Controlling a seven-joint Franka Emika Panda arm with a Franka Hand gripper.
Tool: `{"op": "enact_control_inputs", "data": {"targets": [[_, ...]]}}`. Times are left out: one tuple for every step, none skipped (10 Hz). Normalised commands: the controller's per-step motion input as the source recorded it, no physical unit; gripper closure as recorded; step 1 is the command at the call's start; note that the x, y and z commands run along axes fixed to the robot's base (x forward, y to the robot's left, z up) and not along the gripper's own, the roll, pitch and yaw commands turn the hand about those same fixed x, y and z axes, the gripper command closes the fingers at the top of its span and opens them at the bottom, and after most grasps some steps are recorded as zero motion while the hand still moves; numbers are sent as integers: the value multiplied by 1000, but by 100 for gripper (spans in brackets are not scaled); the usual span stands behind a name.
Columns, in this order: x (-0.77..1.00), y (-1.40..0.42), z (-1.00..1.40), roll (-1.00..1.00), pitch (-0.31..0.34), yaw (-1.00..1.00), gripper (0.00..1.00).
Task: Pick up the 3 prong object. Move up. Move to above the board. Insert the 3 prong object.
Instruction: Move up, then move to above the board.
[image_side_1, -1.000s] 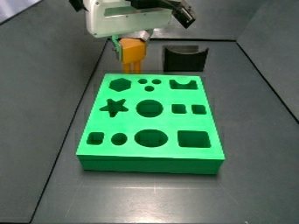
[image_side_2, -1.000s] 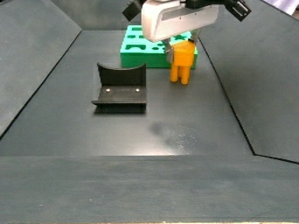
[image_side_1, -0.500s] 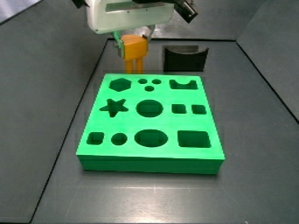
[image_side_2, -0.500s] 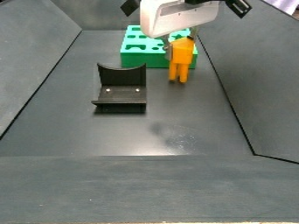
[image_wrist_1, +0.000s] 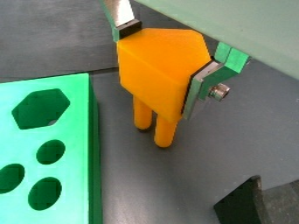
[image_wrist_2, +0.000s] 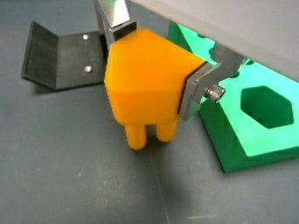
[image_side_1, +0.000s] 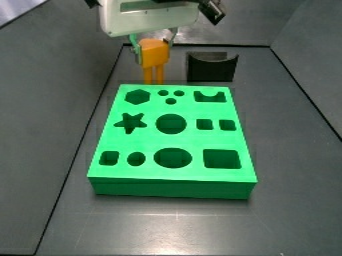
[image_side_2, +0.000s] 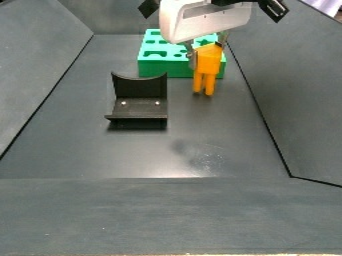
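The robot's two-finger gripper (image_wrist_1: 163, 54), with flat silver finger plates and dark pads, is pinched on the 3 prong object (image_wrist_1: 162, 74), a small orange plastic block with prong-like legs pointing down; in both wrist views the plates press against opposite sides of the block's body, and its legs hang free above the dark floor. In a side view the gripper (image_side_1: 156, 40) hangs just beyond the far edge of the board (image_side_1: 171, 138), a large flat bright green rectangular slab with shaped cutouts, among them a hexagon, a star, circles, squares and three small dots. The 3 prong object (image_side_1: 156, 60) hangs there by the board's far left corner, near the hexagon hole, its legs off the floor. In a side view (image_side_2: 207, 68) the orange block hangs just beside the board (image_side_2: 163, 54), clear of the floor, with its shadow below it. The fixture (image_side_1: 210, 66), a dark L-shaped bracket on a base plate, stands on the floor beyond the board's far edge, to the right of the held block and apart from it; in a side view (image_side_2: 136, 100) it stands well clear of the board.
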Motion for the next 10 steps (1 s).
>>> {"op": "enact_control_inputs", "data": {"targets": [[-9,-59,826,-3,4,54,100],[-33,-52,699,-2,20,58,100],[-32,-37,554,0,25,53,100],[-22,-22,333,2,25,44,100],[-19,-20,216,3,28,39,100],[526,44,1000,-231,148,73,100],[525,47,1000,-229,162,70,100],[454,46,1000,-210,206,35,100],[360,45,922,-192,180,13,100],[184,35,661,-159,132,-9,100]]}}
